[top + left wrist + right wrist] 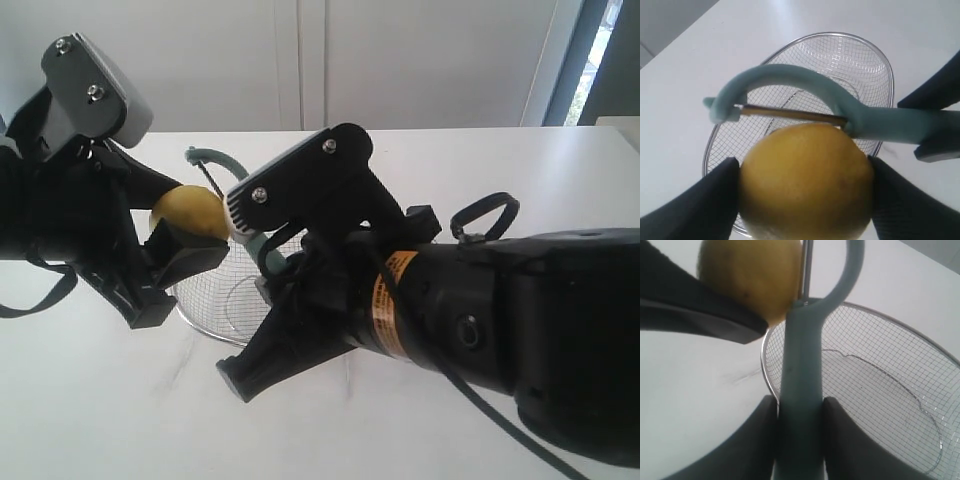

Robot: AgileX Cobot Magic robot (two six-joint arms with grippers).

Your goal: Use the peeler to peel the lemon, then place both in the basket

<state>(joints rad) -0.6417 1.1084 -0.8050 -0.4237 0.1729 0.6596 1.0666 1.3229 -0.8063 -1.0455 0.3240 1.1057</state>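
white table point(110, 400) with pale cupboard doors behind, and both arms meet above it. from where i stand this looks like the peeling step. the left gripper point(805, 200) is clamped on the lemon point(805, 170), one finger on each side, holding it in the air over the basket point(840, 35). the right gripper point(800, 440) is closed on the handle of the peeler point(800, 370). the blade point(790, 114) lies across the top of the lemon, touching the skin or very nearly. i'd say the next move needs the right arm to press the blade in and draw it along the curve, while the left holds firm so the fruit doesn't roll in its grip. the lemon is round, bright yellow and smooth. on the sides i can see the skin looks whole, with no strip lifted. nothing shows in the basket on the table below.
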